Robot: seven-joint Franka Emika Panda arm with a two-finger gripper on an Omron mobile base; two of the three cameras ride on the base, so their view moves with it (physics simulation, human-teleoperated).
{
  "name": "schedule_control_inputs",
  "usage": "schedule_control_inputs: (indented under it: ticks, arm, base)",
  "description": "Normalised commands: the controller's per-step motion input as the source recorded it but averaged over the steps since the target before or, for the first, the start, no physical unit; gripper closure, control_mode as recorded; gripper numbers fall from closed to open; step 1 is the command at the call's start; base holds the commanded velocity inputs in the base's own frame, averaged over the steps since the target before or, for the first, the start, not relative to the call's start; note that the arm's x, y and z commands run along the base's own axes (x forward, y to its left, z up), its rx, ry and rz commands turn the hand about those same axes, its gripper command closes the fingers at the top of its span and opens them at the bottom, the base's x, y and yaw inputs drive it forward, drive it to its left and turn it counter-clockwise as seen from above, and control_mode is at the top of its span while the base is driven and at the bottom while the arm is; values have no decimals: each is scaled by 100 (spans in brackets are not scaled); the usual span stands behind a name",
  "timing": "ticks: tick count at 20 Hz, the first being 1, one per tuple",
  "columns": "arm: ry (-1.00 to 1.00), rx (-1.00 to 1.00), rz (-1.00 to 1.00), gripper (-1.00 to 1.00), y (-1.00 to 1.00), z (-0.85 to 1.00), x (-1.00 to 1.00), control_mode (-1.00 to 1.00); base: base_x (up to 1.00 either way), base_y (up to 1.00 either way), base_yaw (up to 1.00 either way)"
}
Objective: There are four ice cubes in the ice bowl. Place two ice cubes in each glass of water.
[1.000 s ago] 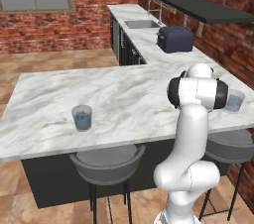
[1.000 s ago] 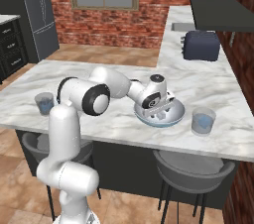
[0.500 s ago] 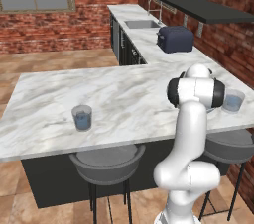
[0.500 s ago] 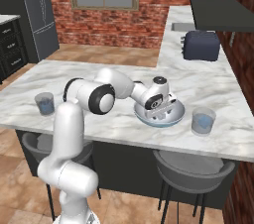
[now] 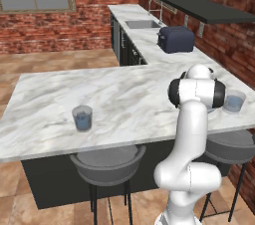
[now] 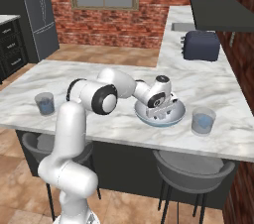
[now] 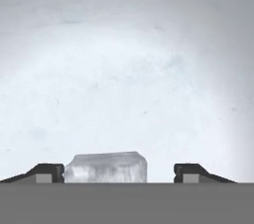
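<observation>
White-and-grey marbled worktop (image 6: pixel 119 119) runs across the middle of the right base view, red brick walls behind it, a window at the top, a tall dark fridge (image 6: pixel 37 12) at the upper left, wood-look floor below. The tool (image 6: pixel 162 112) is down inside the ice bowl (image 6: pixel 177 115), right of centre in that frame. In the hand view one ice cube (image 7: pixel 105 167) sits at the bottom centre on the pale bowl floor, touching the left finger tip (image 7: pixel 47 171); the right finger tip stands clear of it, so the jaws are apart with the cube between them, not clamped. One glass of water (image 6: pixel 203 121) stands just right of the bowl, the other glass (image 6: pixel 44 103) far off at the left edge. A dark toaster (image 6: pixel 201 44) sits on the back worktop at the upper right, and grey stools (image 5: pixel 107 162) tuck under the near edge in the left base view.
</observation>
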Motion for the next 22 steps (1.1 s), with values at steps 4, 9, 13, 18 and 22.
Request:
schedule_control_inputs:
  ticks: [4, 9, 13, 18, 22]
  arm:
    - [1, 0, 0, 100, 0, -40, -8, -100]
    - [0, 0, 0, 100, 0, -31, -18, -100]
    - [0, 0, 0, 100, 0, -9, -26, -100]
    - [0, 0, 0, 100, 0, 15, -42, -100]
    - [-12, 0, 0, 100, 0, 73, -21, -100]
  base:
    - [0, 0, 0]
    - [0, 0, 0]
    - [0, 0, 0]
    - [0, 0, 0]
    - [0, 0, 0]
